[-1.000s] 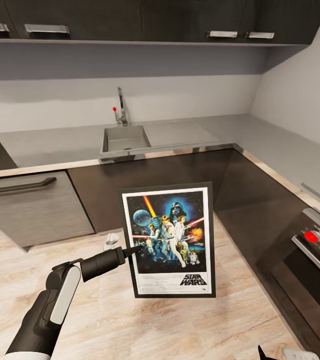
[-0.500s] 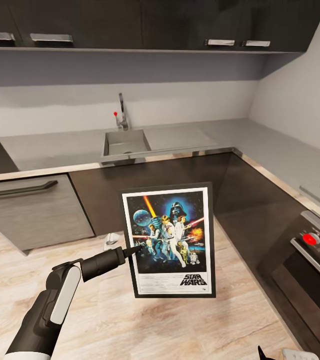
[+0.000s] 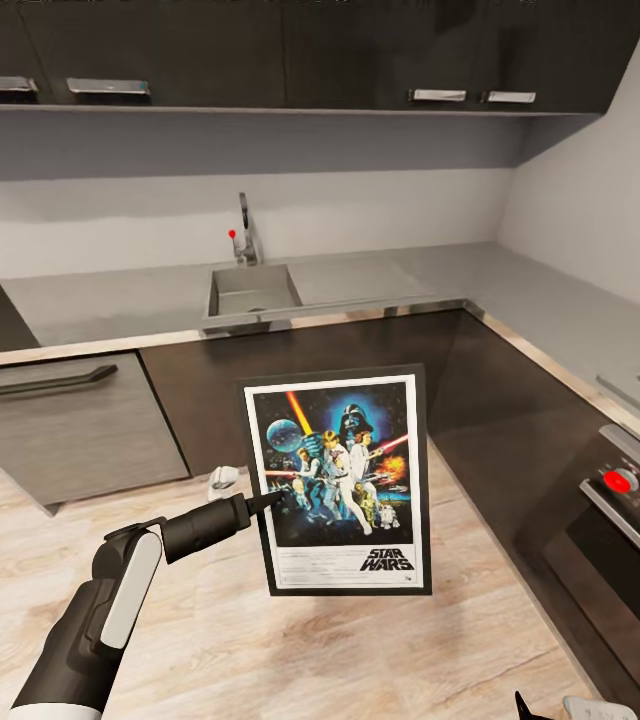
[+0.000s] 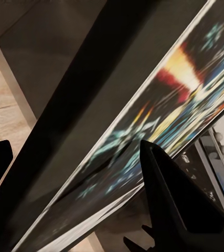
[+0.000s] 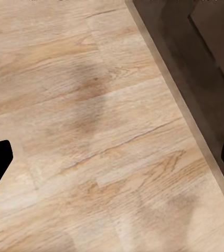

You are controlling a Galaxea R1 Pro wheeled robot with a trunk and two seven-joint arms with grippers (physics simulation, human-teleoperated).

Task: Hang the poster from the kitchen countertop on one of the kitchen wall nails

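Poster being held upright in mid-air by left gripper, clamped on its left edge, over wood floor, in front of dark cabinets; artwork facing head camera; countertop with sink lying beyond, poster well clear of it. Right gripper being kept spread, nothing between fingers, pointing at floor. Step in hand judged: carry to wall. No nail being made out on wall; next move calls for nail being located, then poster being raised flat against it.
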